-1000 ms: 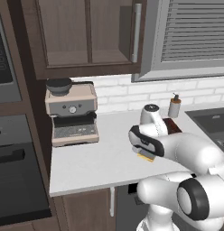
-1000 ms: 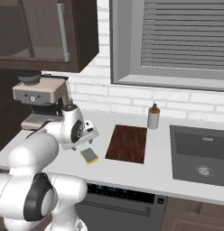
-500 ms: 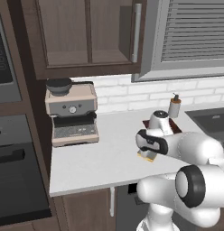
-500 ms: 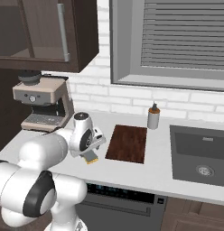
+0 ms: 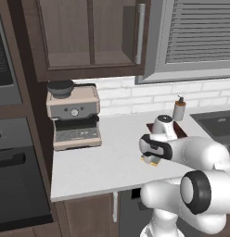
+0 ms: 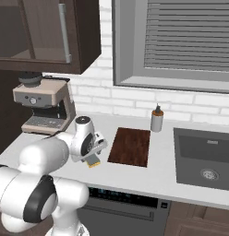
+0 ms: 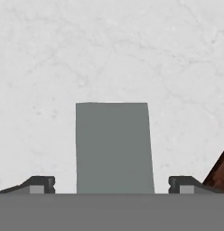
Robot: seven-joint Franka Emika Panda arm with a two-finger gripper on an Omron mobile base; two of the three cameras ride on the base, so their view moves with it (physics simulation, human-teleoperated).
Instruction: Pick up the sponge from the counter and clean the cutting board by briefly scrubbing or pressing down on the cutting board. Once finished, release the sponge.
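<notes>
At lower centre of the hand view, the sponge (image 7: 114, 146) lies flat on the white surface (image 7: 109, 49) between the spread tips of the pincer (image 7: 111, 186) (neither touching it); the cutting board (image 7: 218, 173) edges in lower right.

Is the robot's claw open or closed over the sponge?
Open. In the hand view the gripper has its fingertips standing apart on either side of the sponge, with gaps, not touching it.

sponge (image 7: 114, 146) on counter (image 5: 103, 162), left of cutting board (image 6: 131, 146)
</notes>
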